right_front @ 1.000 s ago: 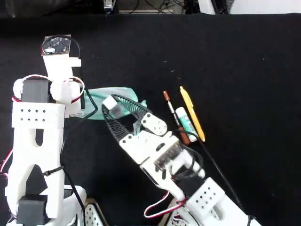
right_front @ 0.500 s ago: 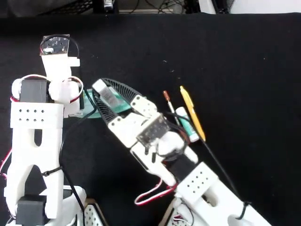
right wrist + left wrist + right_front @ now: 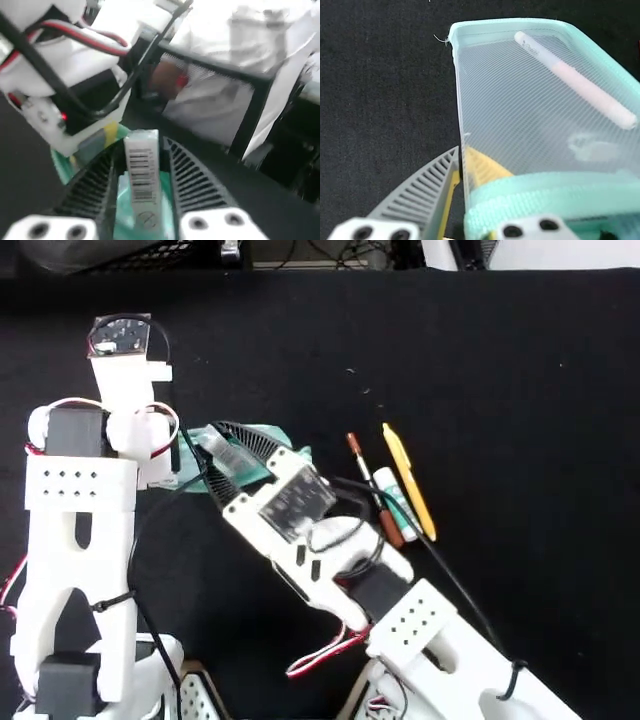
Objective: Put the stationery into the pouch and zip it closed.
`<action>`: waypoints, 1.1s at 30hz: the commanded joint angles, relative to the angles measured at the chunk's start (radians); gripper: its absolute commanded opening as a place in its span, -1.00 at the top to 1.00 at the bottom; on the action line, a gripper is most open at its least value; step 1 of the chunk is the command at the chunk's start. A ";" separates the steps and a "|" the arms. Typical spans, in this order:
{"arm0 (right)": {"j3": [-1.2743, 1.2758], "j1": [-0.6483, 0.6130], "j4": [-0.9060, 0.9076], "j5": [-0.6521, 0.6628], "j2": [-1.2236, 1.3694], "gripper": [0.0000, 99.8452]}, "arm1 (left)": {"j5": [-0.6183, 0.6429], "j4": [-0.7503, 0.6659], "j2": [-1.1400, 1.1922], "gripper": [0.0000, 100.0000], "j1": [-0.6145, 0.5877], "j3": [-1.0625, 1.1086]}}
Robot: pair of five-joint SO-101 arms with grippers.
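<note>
A teal mesh pouch (image 3: 278,434) lies left of centre, and a white-and-pink pen (image 3: 575,80) is inside it. My left gripper (image 3: 178,458) is shut on the pouch's teal edge (image 3: 520,195). My right gripper (image 3: 212,440) hangs tilted down over the pouch beside the left gripper, opening around a white eraser (image 3: 141,182) with a barcode label. On the table to the right lie a brown pen (image 3: 366,480), a white and green glue stick (image 3: 394,496) and a yellow pen (image 3: 408,480).
The black cloth (image 3: 500,370) covers the whole table. The left arm's white body (image 3: 80,500) stands along the left side. The right arm (image 3: 420,630) crosses from the lower right, with its cable passing close to the loose pens.
The right gripper has carried the eraser left across the pouch toward the left gripper and tipped downward. The left arm has not moved.
</note>
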 commanded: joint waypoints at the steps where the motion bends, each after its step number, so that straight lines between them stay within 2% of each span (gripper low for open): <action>1: -0.120 -0.003 0.331 -0.009 0.019 0.52 | 0.008 0.008 -0.005 0.94 -0.018 0.002; 11: -0.521 0.006 0.839 -0.066 0.018 0.48 | 0.008 0.008 -0.003 0.94 -0.022 0.004; 14: -0.639 0.048 0.973 -0.069 0.018 0.48 | 0.008 0.008 -0.005 0.94 -0.022 0.004; 17: -0.743 0.141 1.071 -0.068 0.018 0.48 | 0.008 0.008 -0.005 0.94 -0.022 0.004; 23: -0.751 0.525 1.108 -0.060 0.047 0.50 | 0.008 0.008 -0.005 0.94 -0.022 0.004; 25: -0.697 0.608 1.126 -0.012 0.102 0.57 | 0.008 0.008 -0.005 0.94 -0.022 0.004; 29: -0.590 0.637 1.137 0.104 0.317 0.61 | 0.008 0.008 -0.003 0.94 -0.022 0.004; 33: -0.619 0.615 1.111 0.190 0.572 0.61 | 0.008 0.008 -0.002 0.94 -0.022 0.004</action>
